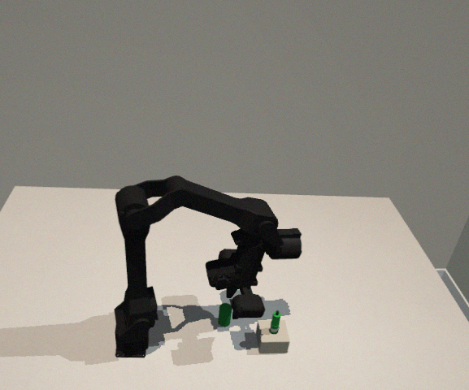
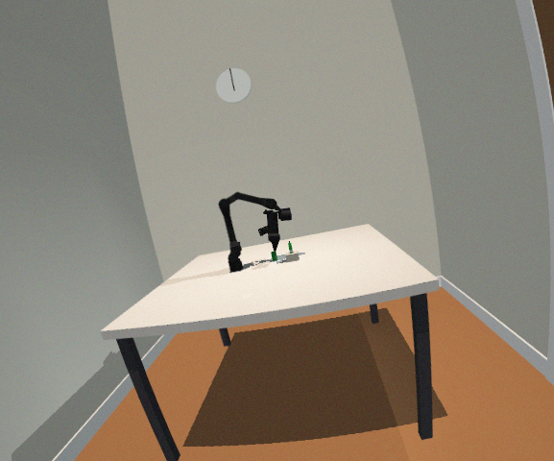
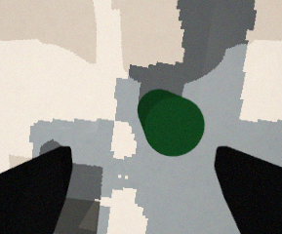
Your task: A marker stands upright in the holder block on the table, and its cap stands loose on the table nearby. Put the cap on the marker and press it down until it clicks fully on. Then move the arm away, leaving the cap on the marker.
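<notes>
The hand (image 1: 241, 303) (image 2: 275, 249) (image 3: 144, 157) stands wide, nothing between its two dark fingers, just above the cap (image 1: 224, 314) (image 2: 274, 256) (image 3: 175, 128). In the wrist view the cap shows ahead of the fingertips and off toward the right one, so the hand likely needs to shift over it before closing.

The cap stands upright on the counter (image 1: 352, 272) (image 2: 316, 278) (image 3: 14, 88), beside the holder block. It looks like a plain, smooth, dark green cylinder with a flat round top, probably light, stiff plastic. It should take a firm squeeze without denting, but its curved wall could slip or tip if one finger meets it first. The best hold seems to be across opposite sides at mid-height or a little above, keeping the lower rim free for the marker.

The marker (image 1: 275, 322) (image 2: 290, 247) is uncapped and upright, a brighter green barrel narrowing to a small dark tip. The holder block (image 1: 274, 345) (image 2: 292, 256) is a squared, pale box, matt and seemingly rigid. The counter is pale and flat, with hard-edged shadows falling across it.
</notes>
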{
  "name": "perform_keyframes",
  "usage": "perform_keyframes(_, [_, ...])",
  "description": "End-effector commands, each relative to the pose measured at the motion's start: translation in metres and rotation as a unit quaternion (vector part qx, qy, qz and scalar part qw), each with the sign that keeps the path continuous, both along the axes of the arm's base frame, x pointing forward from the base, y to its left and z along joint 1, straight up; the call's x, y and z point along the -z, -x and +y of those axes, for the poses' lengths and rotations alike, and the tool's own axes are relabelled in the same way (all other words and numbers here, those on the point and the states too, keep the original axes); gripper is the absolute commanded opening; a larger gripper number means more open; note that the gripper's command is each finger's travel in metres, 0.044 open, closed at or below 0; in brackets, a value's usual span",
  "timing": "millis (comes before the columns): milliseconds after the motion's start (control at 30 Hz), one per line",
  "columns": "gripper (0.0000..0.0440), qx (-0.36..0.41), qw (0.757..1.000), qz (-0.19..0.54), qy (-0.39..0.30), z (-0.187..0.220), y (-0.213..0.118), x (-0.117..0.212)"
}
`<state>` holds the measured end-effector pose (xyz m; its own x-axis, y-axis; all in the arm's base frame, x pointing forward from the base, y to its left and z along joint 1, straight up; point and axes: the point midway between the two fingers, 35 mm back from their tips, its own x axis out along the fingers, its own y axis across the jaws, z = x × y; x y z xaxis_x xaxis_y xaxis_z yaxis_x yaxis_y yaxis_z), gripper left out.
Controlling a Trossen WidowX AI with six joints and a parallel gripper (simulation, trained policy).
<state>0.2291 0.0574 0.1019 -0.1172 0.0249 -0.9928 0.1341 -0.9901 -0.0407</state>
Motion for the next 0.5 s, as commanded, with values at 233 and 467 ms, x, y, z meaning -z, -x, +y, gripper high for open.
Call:
perform_keyframes(233, [0.0288,-0.045,0.999,0.014,0.008,0.006,0.009,0.013])
perform_keyframes(467, [0.0277,-0.068,0.997,0.022,0.008,0.009,0.013,0.024])
